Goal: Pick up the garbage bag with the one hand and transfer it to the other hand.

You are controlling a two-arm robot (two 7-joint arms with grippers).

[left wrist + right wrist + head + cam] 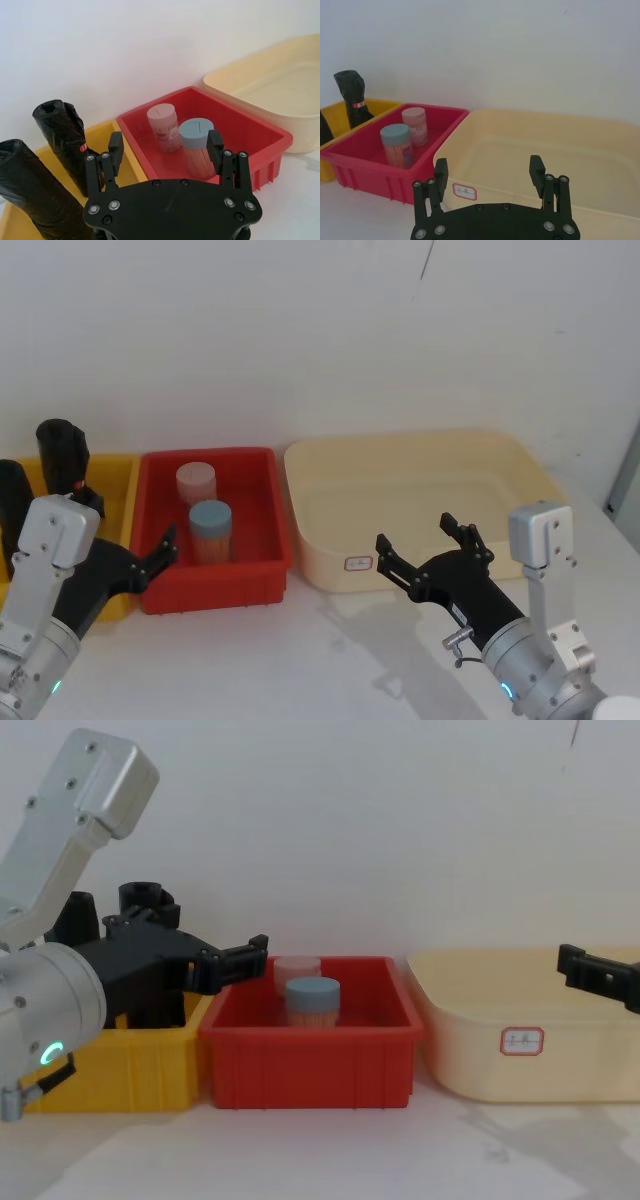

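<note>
On the white tabletop [330, 660] in front of you, three bins stand in a row against the wall. The largest is a cream plastic tub [318, 540] on the right. A red plastic bin [215, 585] sits in the middle, and a yellow plastic bin [130, 1070] is on the left, touching the red one.

Two small cylindrical containers stand upright inside the red bin. The pink-capped container [196, 483] is farther back, and the blue-capped container [210, 525] is just in front of it.

Two black rolls stand in the yellow bin. The black roll with a small red-orange mark [60, 450] is at the far side. It stands just beside your target, to its right and behind it.

Your left claw [128, 522] is spread wide and holds nothing. It hovers where the yellow and red bins meet, with one finger over the red bin's near-left corner and the other in front of the marked roll. Your right claw [417, 533] is also wide open and empty, above the near wall of the cream tub.

The garbage bag [27, 185], a plain glossy black plastic roll, stands on end at the near left of the yellow bin, left of your left claw. Its long axis runs roughly vertical, with its crumpled top end pointing up. Nothing grips it.
</note>
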